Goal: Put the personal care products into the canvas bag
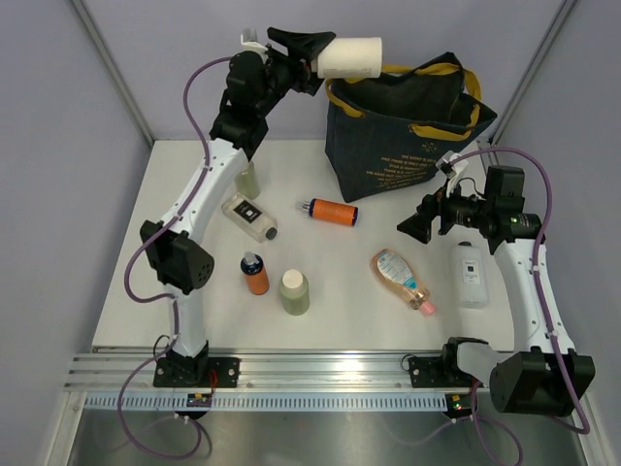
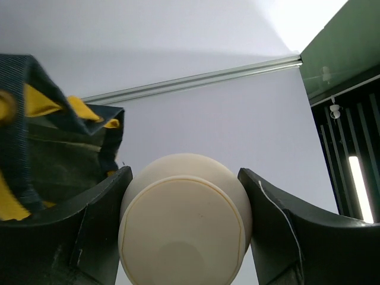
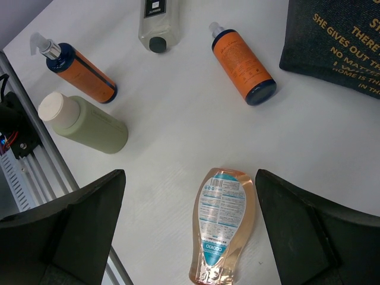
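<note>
Eight bottles are in view, seven on the white surface and one in the air. The left hand is high over the far edge, clenched on a cream bottle held sideways near the left rim of the bag. The bag, navy with yellow handles and yellow print, stands open at the far right of the surface.

The right hand hovers near the right edge, just in front of the bag, with its fingers spread and nothing in them. Its wrist view looks down on the peach bottle, which lies flat below it, toward the near edge. A white bottle lies beside the right edge.

Toward the left edge, one green bottle stands partly hidden behind the left arm. A clear bottle with a black label lies just in front of it. An orange bottle lies on its side near the middle. Nearer the front edge, a second orange bottle with a pump top stands beside a second green bottle, close but apart.
</note>
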Action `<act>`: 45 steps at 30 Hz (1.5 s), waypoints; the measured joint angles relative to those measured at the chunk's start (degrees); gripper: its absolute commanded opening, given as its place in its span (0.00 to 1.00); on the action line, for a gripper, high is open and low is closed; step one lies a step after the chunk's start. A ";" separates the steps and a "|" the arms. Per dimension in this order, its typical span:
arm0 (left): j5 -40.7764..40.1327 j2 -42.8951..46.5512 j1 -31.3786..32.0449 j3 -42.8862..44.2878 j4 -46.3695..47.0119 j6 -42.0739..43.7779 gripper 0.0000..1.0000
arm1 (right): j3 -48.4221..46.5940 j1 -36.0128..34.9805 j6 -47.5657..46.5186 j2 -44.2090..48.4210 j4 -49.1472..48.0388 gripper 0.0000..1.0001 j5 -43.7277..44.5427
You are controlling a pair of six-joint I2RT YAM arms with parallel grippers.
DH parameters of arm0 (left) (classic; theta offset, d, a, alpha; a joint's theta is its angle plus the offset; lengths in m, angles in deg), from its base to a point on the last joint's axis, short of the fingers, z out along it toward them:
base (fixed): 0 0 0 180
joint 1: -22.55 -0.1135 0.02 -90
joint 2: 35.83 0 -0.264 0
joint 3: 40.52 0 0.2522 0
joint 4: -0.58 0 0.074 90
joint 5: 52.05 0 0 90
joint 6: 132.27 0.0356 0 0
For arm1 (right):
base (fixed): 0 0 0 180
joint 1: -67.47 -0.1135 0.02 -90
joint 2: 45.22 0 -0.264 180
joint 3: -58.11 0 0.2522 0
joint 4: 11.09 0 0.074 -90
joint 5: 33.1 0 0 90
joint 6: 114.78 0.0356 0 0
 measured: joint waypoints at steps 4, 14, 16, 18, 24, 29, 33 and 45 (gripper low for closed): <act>-2.54 -5.27 2.08 9.57 -4.28 1.75 0.00 | 0.59 0.00 0.57 1.11 -0.63 1.00 -0.07; -8.26 -12.15 3.43 13.66 -13.62 18.38 0.00 | 1.42 0.00 1.46 2.19 -2.56 0.99 -1.22; -9.86 -12.24 3.61 13.66 -14.40 23.56 0.00 | 1.88 0.00 1.49 2.27 -2.71 0.99 -1.51; -11.43 -12.26 4.07 13.75 -14.36 28.96 0.00 | 2.25 0.00 1.46 2.29 -2.75 1.00 -1.66; -17.55 -12.28 7.85 14.21 -13.92 46.77 0.00 | 2.75 0.00 0.96 2.43 -2.69 0.99 -1.92; -19.80 -13.31 11.28 14.43 -12.15 56.81 0.04 | 2.80 0.00 0.79 2.86 -2.67 1.00 -1.92; -20.52 -15.52 13.05 14.88 -9.77 63.34 0.06 | 2.86 0.00 0.79 3.04 -2.73 0.99 -1.90; -21.38 -21.35 14.01 14.62 -8.76 72.91 0.62 | 3.34 0.00 1.05 3.04 -3.82 0.99 -1.64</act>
